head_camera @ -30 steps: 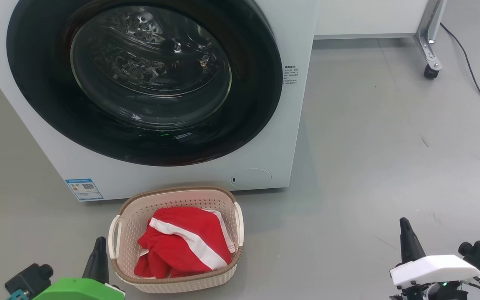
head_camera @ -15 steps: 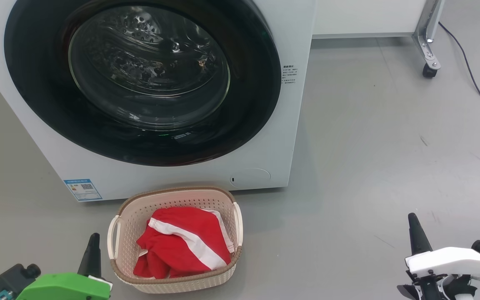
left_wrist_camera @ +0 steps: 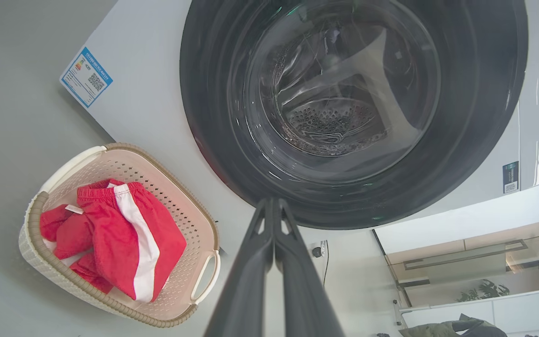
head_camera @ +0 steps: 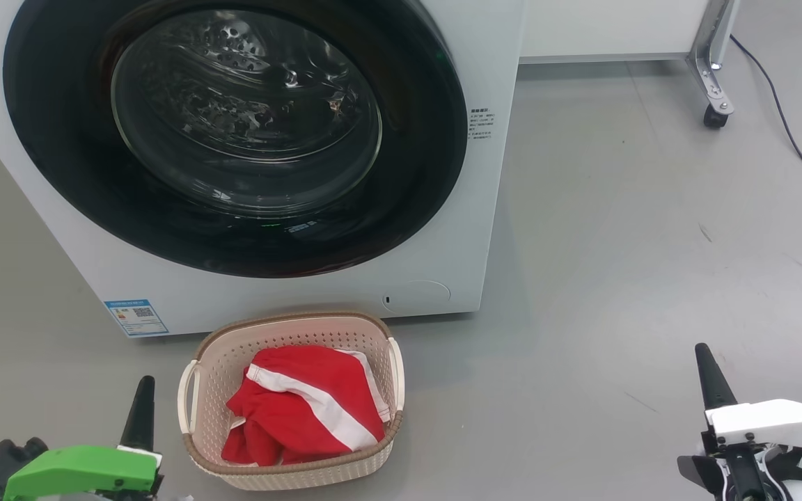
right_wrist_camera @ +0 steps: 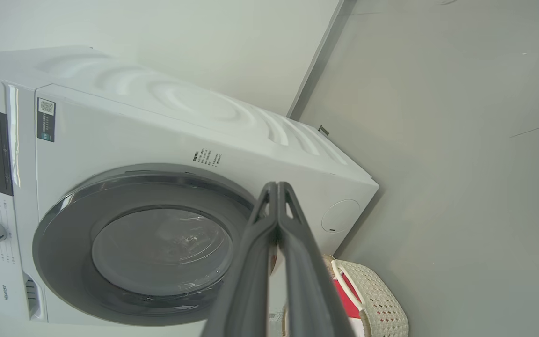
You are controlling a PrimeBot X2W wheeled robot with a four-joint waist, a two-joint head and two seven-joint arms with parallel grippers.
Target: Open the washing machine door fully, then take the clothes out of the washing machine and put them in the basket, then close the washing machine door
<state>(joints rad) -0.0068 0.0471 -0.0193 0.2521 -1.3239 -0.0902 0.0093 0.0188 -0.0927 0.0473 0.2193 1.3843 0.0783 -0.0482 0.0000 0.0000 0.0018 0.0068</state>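
As the left hand and right hand rest low at the near corners, each with its two dark fingers pinched together on nothing, the small cream perforated plastic basket sits just right of the left hand and well apart from the right, holding the soft red-and-white clothes. Beyond it, the big white front-loading washing machine shows its round black-rimmed glass door shut flush. The task looks complete.

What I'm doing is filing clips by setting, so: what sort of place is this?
Probably a lab or test room staged as a laundry corner: the washing machine stands on a bare grey floor with the basket before it, near a castor-wheeled metal frame and loose cable.
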